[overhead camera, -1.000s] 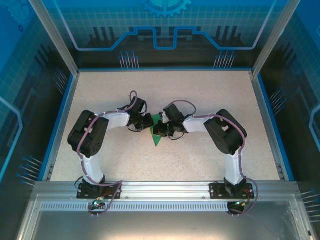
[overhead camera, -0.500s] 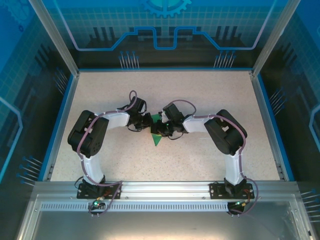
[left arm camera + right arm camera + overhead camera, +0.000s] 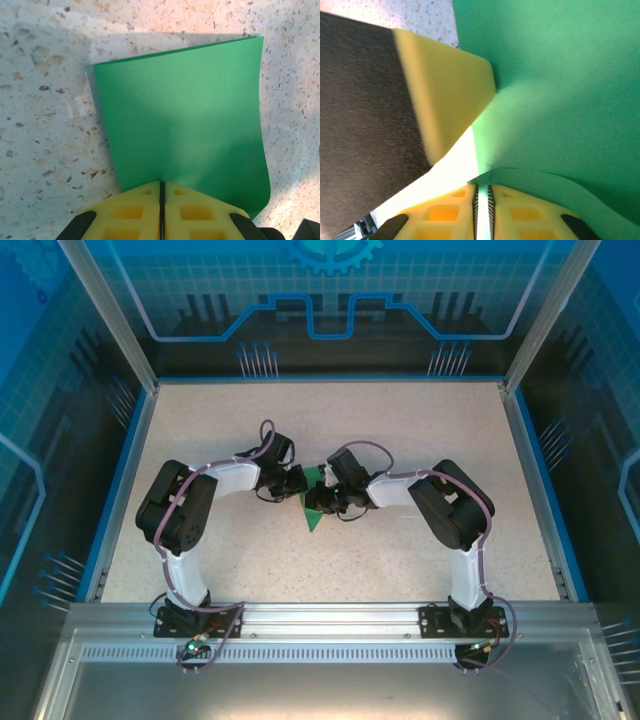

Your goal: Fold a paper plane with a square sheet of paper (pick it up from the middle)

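Note:
The square sheet of paper (image 3: 314, 512) is bright green and folded over itself. It lies mid-table with a point toward the near edge. My left gripper (image 3: 298, 486) is at its left side. In the left wrist view the left gripper (image 3: 162, 183) is shut on the near edge of the sheet (image 3: 185, 115), which spreads flat over the table. My right gripper (image 3: 322, 498) meets the sheet from the right. The right gripper (image 3: 482, 186) is closed to a thin slit on a curled edge of the paper (image 3: 555, 90). The left gripper's yellow finger (image 3: 445, 90) rests against the sheet. A paper plane is out of view.
The speckled tabletop (image 3: 420, 430) is bordered by a blue rim (image 3: 530, 470) and transparent walls. Both arm bases sit on the metal rail (image 3: 330, 620) at the near edge. The two wrists stand very close together over the paper.
The right wrist has stayed still at the paper. The left arm and the sheet have stayed in place.

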Robot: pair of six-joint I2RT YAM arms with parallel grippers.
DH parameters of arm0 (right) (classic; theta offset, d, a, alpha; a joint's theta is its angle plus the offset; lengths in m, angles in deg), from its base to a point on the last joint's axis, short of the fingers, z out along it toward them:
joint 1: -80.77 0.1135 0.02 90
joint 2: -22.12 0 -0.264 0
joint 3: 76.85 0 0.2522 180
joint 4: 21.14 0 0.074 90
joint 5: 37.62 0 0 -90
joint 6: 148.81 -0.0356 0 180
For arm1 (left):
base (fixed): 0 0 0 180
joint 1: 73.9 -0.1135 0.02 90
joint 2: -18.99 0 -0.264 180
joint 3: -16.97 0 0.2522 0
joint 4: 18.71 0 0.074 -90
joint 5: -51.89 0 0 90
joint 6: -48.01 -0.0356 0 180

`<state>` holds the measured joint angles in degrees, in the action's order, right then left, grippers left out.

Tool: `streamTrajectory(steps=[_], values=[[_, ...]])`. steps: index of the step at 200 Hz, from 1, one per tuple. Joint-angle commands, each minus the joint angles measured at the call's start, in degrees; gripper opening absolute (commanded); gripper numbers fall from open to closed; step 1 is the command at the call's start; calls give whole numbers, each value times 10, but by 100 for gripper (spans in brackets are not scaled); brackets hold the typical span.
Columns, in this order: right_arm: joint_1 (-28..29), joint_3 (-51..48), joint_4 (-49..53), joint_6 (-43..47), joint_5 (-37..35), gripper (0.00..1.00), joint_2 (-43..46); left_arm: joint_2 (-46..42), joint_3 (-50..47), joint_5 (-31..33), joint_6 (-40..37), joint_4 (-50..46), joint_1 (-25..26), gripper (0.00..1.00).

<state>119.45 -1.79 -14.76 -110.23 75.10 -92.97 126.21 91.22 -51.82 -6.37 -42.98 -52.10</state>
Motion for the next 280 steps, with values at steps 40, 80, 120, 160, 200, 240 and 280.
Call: streamTrajectory(steps=[40,80,120,160,200,240,280], values=[[-2,-34,48,16,-39,7,-7,-46,5,-21,-7,-25,-5,12],[-4,-34,66,18,-39,1,-5,-96,-44,-49,9,-12,-7,12],[-7,-29,73,15,-33,0,-8,-113,-97,-79,37,12,-7,11],[-9,-28,71,12,-29,0,-9,-102,-118,-101,59,39,-7,6],[-9,-25,72,10,-26,0,-15,-88,-117,-110,64,53,-7,3],[-10,-25,73,9,-25,0,-16,-66,-109,-103,67,59,-7,0],[-10,-24,73,9,-25,0,-16,-48,-101,-97,72,67,-7,0]])
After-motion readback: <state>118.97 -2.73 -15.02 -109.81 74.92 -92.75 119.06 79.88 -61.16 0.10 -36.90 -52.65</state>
